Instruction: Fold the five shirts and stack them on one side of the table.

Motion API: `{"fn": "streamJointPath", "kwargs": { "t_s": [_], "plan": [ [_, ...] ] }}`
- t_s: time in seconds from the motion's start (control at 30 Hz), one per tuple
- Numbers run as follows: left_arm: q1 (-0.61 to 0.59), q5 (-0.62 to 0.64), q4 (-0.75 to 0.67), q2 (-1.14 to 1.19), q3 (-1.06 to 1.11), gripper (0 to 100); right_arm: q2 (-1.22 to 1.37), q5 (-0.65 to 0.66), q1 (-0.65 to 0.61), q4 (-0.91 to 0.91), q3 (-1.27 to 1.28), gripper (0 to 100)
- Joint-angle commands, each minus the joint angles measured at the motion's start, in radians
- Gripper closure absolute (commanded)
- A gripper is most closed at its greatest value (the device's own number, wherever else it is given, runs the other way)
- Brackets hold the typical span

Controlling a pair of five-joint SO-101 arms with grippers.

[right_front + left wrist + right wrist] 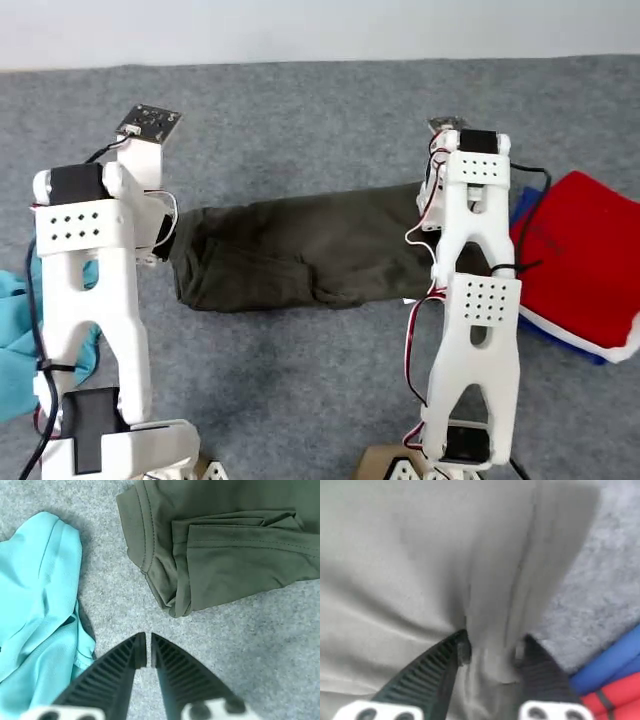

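Olive shirt [300,255] stretches lengthwise across the table [300,120] between the arms: right gripper [492,650] pinches its right end, while left gripper [148,647], pressed together and empty, sits just off the other.

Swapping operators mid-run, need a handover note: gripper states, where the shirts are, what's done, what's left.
Left gripper: fingers shut, empty, above the bare table between the teal shirt and the olive shirt.
Right gripper: fingers pinch a fold at the olive shirt's end nearest the stack.
Olive shirt: mid-table, folded into a long strip.
Stack, on the right arm's side: red shirt on top, a white layer and a blue layer beneath.
Teal shirt: crumpled on the left arm's side.
Done: three look stacked.
Left: finish and stack olive, then teal.
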Motion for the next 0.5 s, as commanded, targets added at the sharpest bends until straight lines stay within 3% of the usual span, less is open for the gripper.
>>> {"fn": "streamJointPath", "kwargs": {
  "t_s": [0.0,0.23,0.47],
  "plan": [
    [-0.005,0.012,0.025,-0.051,-0.004,98,-0.019,0.032,-0.03,0.038,-0.006,99.1],
    [-0.005,0.012,0.025,-0.051,-0.004,98,-0.148,0.035,-0.039,0.039,-0.006,98.8],
    [-0.006,0.006,0.025,-0.084,-0.004,98,-0.291,0.037,-0.15,0.041,-0.002,98.8]
  ]
}}
